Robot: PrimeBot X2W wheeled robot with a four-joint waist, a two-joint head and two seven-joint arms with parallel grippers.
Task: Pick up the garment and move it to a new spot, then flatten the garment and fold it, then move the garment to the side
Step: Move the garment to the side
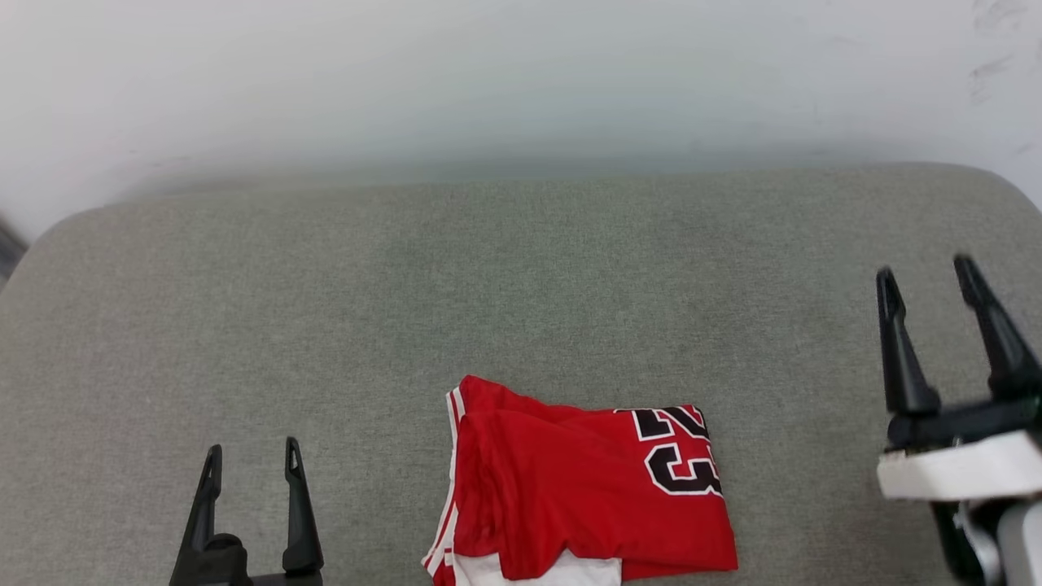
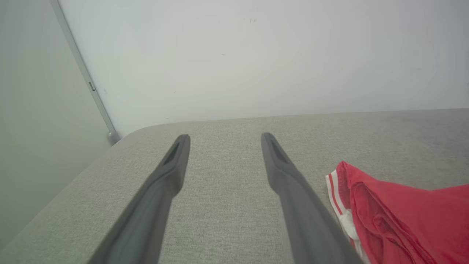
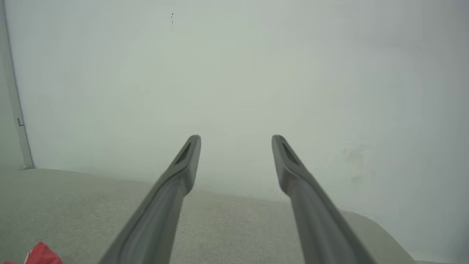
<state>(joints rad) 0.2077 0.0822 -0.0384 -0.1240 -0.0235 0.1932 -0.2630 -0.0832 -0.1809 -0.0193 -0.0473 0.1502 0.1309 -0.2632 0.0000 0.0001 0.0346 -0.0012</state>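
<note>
- Two grippers, and neither has hold of anything. Your left gripper [image 1: 253, 446] hangs at the near left, well above the grey upholstered surface [image 1: 488, 285], with its fingers spread wide and empty.
- In the middle, close to the near edge, the red jersey [image 1: 570, 488] lies in a loose bundle. The "23" faces up at its right end, and striped trim and a bit of white sleeve show at its left.
- Your right gripper [image 1: 925, 267] is lifted at the far right, well apart from the jersey, its fingers also wide and bare.
- Judging by those rumpled layers, the jersey has yet to be flattened and folded, and the move to a new spot comes first.
- That move asks you to grip through all the layers at once. Catch only the top layer and the bundle will probably open as you shift it. Your left gripper is the nearer one, beside the striped edge.
- The left wrist view shows the layered folds along that striped edge, which look flat from the head view. It also shows a grey strip [image 2: 84, 73] running down the wall.
- The right wrist view catches just a red corner at its lower left. The numerals can be read in the head view.
</note>
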